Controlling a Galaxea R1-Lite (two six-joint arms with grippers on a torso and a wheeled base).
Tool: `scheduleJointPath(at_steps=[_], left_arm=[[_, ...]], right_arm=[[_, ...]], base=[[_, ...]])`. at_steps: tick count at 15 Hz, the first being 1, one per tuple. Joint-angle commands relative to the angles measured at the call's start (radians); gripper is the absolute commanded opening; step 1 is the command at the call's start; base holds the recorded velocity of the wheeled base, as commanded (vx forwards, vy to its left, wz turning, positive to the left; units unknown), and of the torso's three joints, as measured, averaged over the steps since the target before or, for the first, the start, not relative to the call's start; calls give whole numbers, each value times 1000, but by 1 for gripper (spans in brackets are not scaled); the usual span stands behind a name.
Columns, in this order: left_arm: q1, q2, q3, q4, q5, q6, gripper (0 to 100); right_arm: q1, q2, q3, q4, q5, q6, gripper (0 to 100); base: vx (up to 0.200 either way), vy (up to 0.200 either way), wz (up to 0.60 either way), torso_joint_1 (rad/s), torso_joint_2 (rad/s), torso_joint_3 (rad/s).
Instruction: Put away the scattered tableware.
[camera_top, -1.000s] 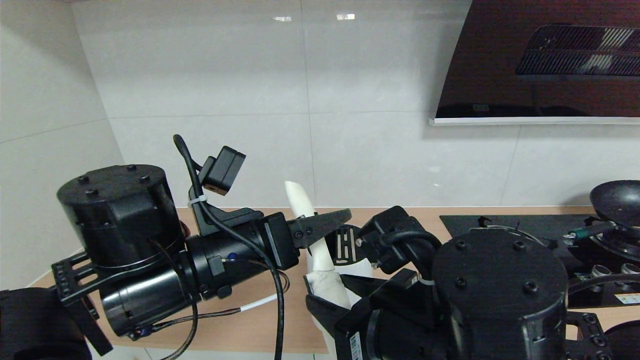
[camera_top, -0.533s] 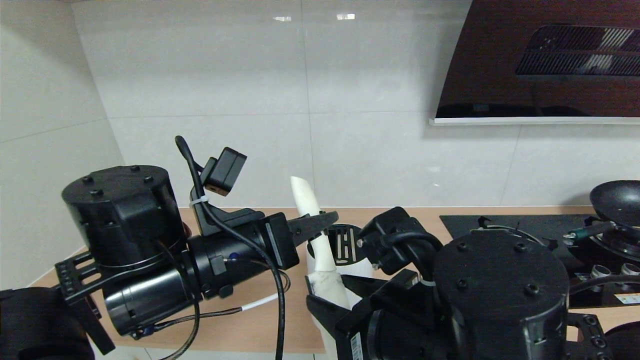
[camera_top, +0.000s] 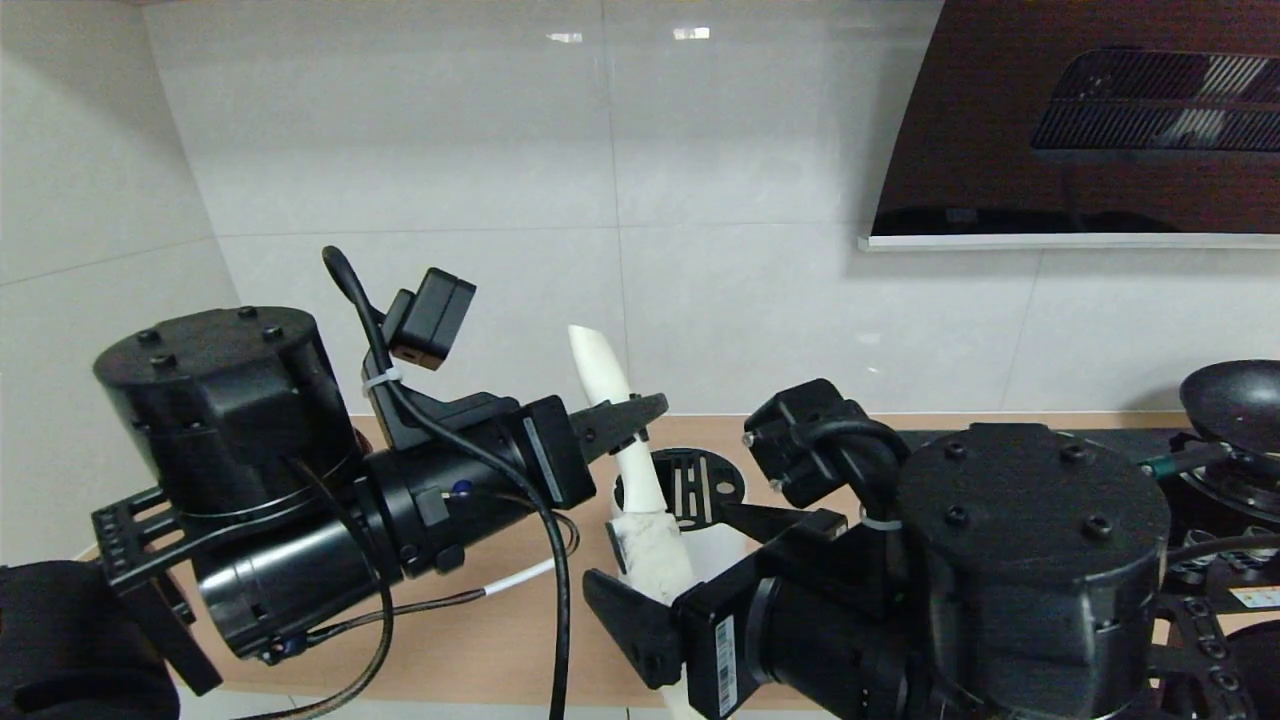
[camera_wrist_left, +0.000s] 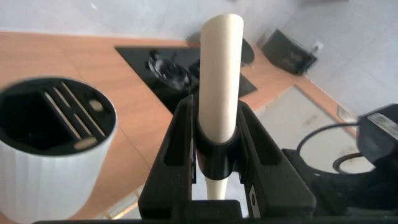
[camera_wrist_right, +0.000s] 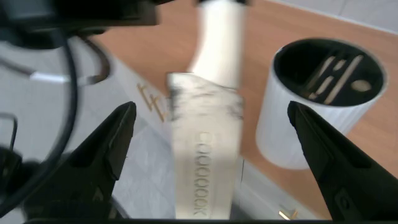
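Holding the knife (camera_top: 600, 368) by its cream handle, the left gripper (camera_top: 640, 415) sits above the surface (camera_top: 480, 650), near the middle of the head view. Its jaws are pressed onto the handle from both sides, about midway along it. The left wrist view shows the same hold, the gripper (camera_wrist_left: 217, 155) around the handle of the knife (camera_wrist_left: 221, 68), the rounded butt end standing clear above the jaws. The left forearm lies nearly level, coming in from the robot's left and rising slightly toward the wrist.

The knife stands almost upright, butt end up and tilted toward the left, with its white marbled blade pointing down.

The right gripper (camera_wrist_right: 211, 111) is lower and nearer the robot, its forearm coming in from the right. Its jaws are spread wide, one on each side of the blade of the knife (camera_wrist_right: 208, 137), and both stand apart from it.

Just beyond the blade stands the holder (camera_top: 700, 482), a white ribbed pot with a black slotted top, resting on the surface. It also shows beside the left gripper (camera_wrist_left: 56, 155) and past the right jaws (camera_wrist_right: 305, 124). A black hob (camera_wrist_left: 134, 53) lies on the surface farther right.
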Motion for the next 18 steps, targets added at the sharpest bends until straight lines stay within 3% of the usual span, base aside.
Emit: scheduleJointPath(at_steps=[1,3,5,6,8,9,10,12,16,18], left_arm=[[15,-11,-65,26,40,14,0],[61,-22,-182,181,118,61,0],[110,-13,-323,342,172,140,0],[113,-11,-334,352,173,147,0],[115,25,-436,440,237,258,0],[110,61,-467,441,299,304,0],[84,104,-493,437,382,327,0],[43,167,-504,423,514,328,0],[4,260,-492,294,604,333,0],[4,328,-493,219,650,360,0]], right_arm=[[-60,-47,9,0,1,-7,100],[-181,-100,4,11,26,-9,100],[-284,-159,6,37,67,-25,100],[-293,-164,6,43,70,-28,100],[-379,-189,3,77,75,-36,100],[-394,-189,4,79,75,-36,100],[-400,-189,4,79,75,-36,100],[-402,-181,4,80,75,-36,100],[-402,-170,4,80,73,-38,100],[-402,-172,6,80,73,-38,100]], base=[[0,0,0,0,0,0],[0,0,0,0,0,0],[0,0,0,0,0,0],[0,0,0,0,0,0],[0,0,0,0,0,0],[0,0,0,0,0,0],[0,0,0,0,0,0],[0,0,0,0,0,0],[0,0,0,0,0,0],[0,0,0,0,0,0]])
